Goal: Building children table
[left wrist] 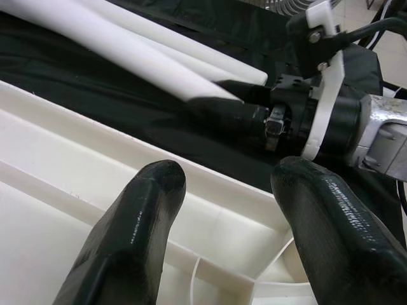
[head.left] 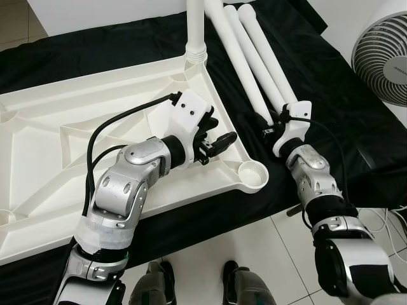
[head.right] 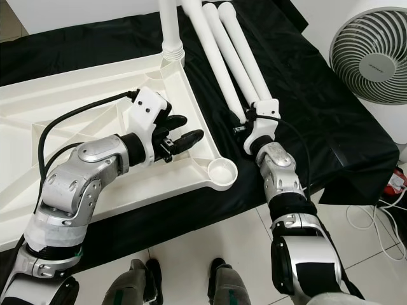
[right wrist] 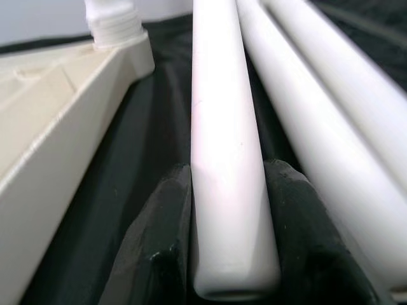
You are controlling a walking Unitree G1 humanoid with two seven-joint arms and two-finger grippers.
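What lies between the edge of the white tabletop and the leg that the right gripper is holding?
Only bare black cloth lies between the tabletop and the leg that the right gripper holds; the right wrist view shows it.

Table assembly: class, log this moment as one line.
right gripper: shut on table leg | left gripper: open over tabletop | corner socket: empty

Unitree G1 humanoid, upper limbs and feet: silver, black and white.

Two jointed arms in brushed silver shells with black joint rings; the left arm [head.left: 124, 190] has a pale wrap at its upper segment. White angular wrist housings with small dark screws. A black cable loops from each wrist back along its forearm. The left gripper [head.left: 215, 142] and right gripper [head.left: 270, 127] each have two long, rounded, glossy black fingers [left wrist: 133, 238]. Dark grey feet [head.left: 156, 286].
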